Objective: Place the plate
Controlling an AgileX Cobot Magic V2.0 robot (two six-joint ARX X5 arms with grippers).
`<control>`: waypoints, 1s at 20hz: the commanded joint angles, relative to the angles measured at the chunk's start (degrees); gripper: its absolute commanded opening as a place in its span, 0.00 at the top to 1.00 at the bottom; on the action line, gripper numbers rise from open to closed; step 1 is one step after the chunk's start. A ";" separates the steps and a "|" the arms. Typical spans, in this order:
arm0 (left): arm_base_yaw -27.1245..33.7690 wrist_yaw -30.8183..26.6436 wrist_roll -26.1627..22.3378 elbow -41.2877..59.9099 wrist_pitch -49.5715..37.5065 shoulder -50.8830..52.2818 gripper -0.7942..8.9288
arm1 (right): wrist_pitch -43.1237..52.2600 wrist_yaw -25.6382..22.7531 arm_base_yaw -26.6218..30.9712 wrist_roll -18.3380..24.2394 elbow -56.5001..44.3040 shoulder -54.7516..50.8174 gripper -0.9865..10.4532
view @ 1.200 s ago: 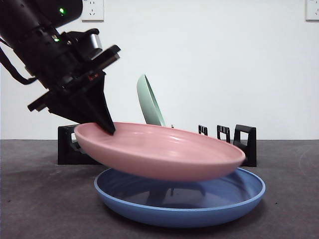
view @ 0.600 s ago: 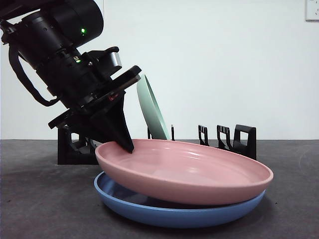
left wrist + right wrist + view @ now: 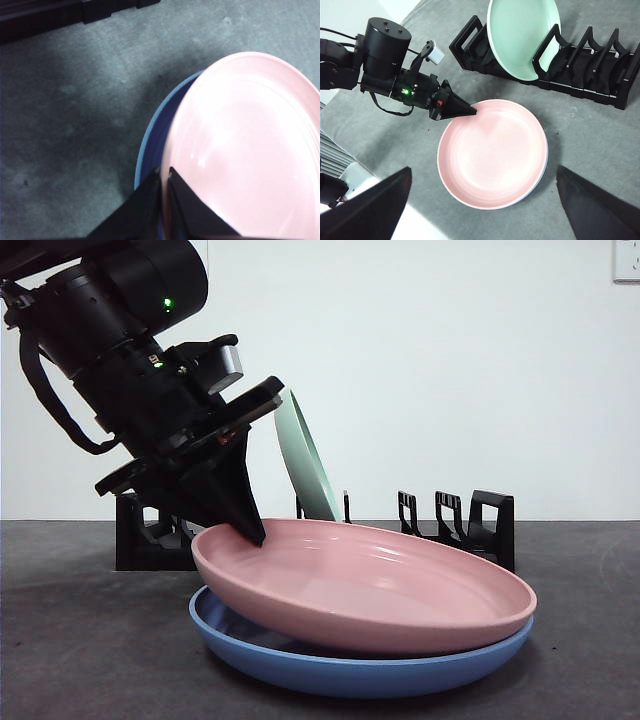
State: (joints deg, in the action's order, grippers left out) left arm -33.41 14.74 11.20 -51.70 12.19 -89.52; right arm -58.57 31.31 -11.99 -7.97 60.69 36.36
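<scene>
The left gripper (image 3: 252, 532) has its jaws clamped on the pink plate's (image 3: 370, 585) rim; the plate rests tilted in the blue plate (image 3: 340, 668) on the desk (image 3: 80, 640); the right gripper's (image 3: 485, 200) jaws are spread wide above.

The left arm is matte black throughout: a thick cylindrical joint housing (image 3: 386, 47) with small screws set in its round end cap, and a green indicator light (image 3: 167, 303) glowing on its side. Black cables (image 3: 45, 405) loop loosely beside the housing. A small pale grey block (image 3: 435, 54) sits on a bracket near the wrist. The left pincer (image 3: 252, 530) tapers to thin black wedge-shaped jaws. The right pincer (image 3: 485, 210) shows only two broad black triangular jaws.
</scene>
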 commanded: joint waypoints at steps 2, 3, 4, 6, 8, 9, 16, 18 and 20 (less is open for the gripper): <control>-0.48 0.04 0.42 -0.50 -0.46 -0.87 0.87 | 0.17 0.13 -0.15 -0.61 0.39 0.15 0.51; -0.48 0.04 0.92 -0.50 -0.48 -0.87 0.82 | 0.17 0.13 -0.15 -0.61 0.39 0.15 0.51; -0.46 0.07 1.55 -0.52 -0.61 -0.87 0.76 | 0.17 0.13 -0.15 -0.61 0.39 0.15 0.51; -0.46 0.11 2.99 -0.90 -0.39 -0.83 0.64 | 0.17 0.13 -0.15 -0.61 0.39 0.15 0.51; -0.42 0.37 3.28 -1.97 0.72 -0.72 0.53 | 0.17 0.13 -0.15 -0.59 0.39 0.15 0.51; -0.42 0.42 3.28 -2.49 1.33 -0.57 0.50 | 0.17 0.11 -0.15 -0.57 0.39 0.15 0.51; -0.42 0.81 2.95 -4.28 9.55 7.87 0.45 | 0.22 -0.13 -0.15 -0.02 0.39 0.15 0.51; -0.42 0.81 2.78 -4.28 13.57 12.87 0.40 | 0.22 -0.17 -0.15 0.79 0.39 0.15 0.51; -0.42 0.81 2.84 -4.31 17.03 19.02 0.37 | 0.26 -0.33 -0.15 1.36 0.39 0.17 0.51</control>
State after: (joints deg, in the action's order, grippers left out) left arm -33.41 15.29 14.39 -54.48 29.50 -70.98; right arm -58.54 31.22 -11.99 -7.46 60.69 36.36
